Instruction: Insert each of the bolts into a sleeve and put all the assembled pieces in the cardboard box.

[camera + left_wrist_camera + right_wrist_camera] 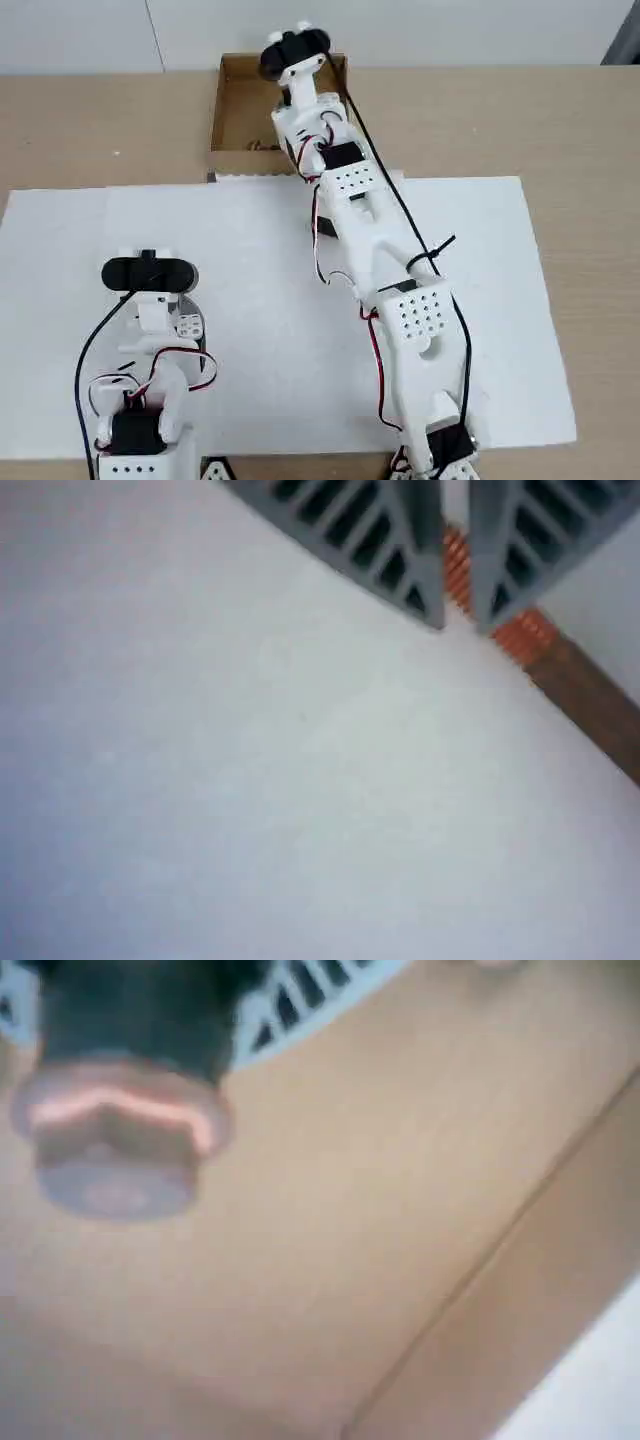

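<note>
Clamping part-hidden bolt (520,632), left fingers (390,530), box (400,1210) blurred

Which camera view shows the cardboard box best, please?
The high view: the cardboard box shows its walls and open top beyond the white sheet, partly under the right arm. The right wrist view shows its brown floor close up. The left wrist view faces that sheet, the left gripper shut on a bolt.

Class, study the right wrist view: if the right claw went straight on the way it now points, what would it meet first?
Most likely the floor of the cardboard box. The held piece jutting from the right claw would touch before the claw itself. Depth is unclear.
</note>
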Available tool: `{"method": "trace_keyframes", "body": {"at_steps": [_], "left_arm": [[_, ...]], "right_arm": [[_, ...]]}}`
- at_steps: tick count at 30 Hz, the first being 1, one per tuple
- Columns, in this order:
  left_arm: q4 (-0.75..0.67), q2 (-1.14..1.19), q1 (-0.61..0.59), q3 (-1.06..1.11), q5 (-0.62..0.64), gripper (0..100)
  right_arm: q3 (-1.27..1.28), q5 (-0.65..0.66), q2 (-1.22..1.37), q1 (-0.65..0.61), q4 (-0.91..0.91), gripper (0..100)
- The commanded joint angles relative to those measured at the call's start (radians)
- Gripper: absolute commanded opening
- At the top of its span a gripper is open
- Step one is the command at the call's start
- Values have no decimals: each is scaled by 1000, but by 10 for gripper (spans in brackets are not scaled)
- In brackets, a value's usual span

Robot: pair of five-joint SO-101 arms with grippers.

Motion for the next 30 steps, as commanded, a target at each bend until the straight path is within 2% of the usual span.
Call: {"method": "trace_keyframes", "body": {"at_steps": [1,7,12,30], "left_arm": [[-23,-9,2,-4,-6,6],[-23,-9,2,-4,-6,6],[-23,-9,2,-4,-6,6],[-23,-9,2,-4,-6,6]], "right_arm": [[-75,-6,-31,-4,5,180],[-78,-3,-33,-1,5,132],[-78,-2,-85,1,53,15],[-78,12,-363,25,664,4]]}}
